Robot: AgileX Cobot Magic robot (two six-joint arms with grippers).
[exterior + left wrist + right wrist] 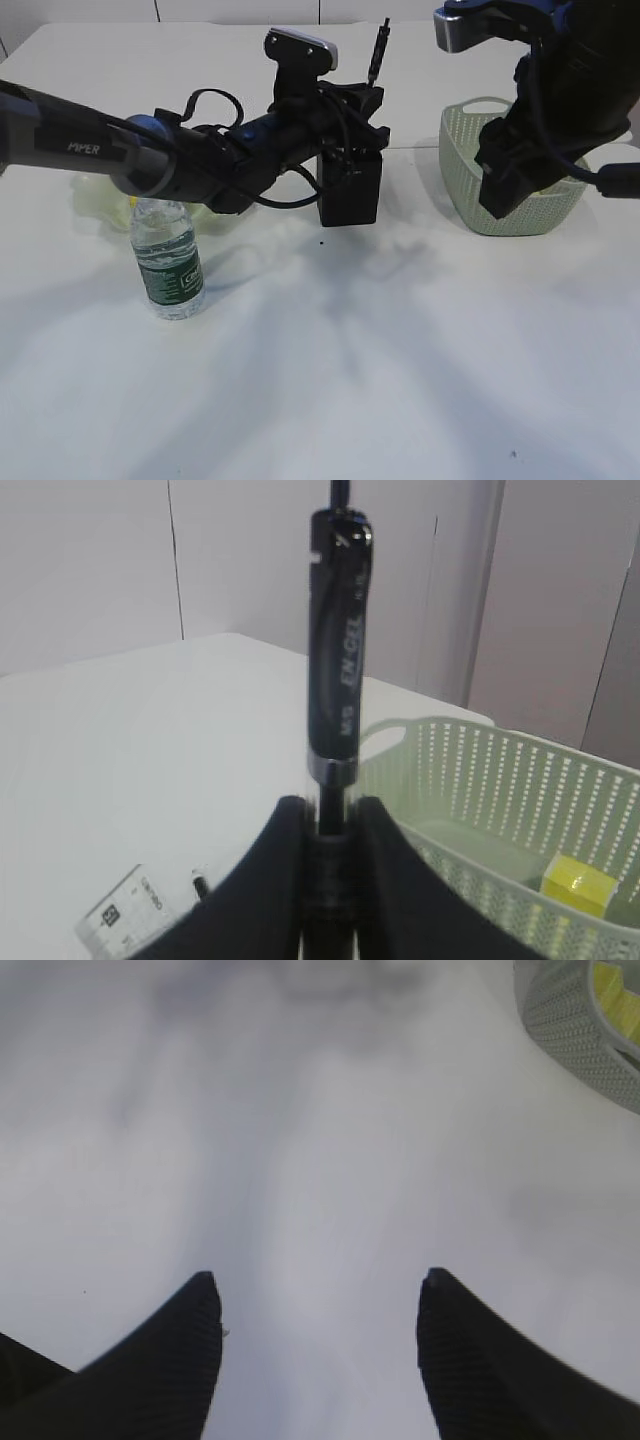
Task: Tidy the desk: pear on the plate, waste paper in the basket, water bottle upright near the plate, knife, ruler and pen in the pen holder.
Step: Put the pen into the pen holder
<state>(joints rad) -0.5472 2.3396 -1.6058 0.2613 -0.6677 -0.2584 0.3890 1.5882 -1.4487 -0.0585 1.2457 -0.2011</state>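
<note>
Inside basket (470, 780), waste paper (577, 883), pen (340, 660) above pen holder (350, 190)

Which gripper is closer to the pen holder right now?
Left. The left gripper, shut on the pen, sits directly above the pen holder. The right gripper is open and empty off to the side, by the basket.
</note>
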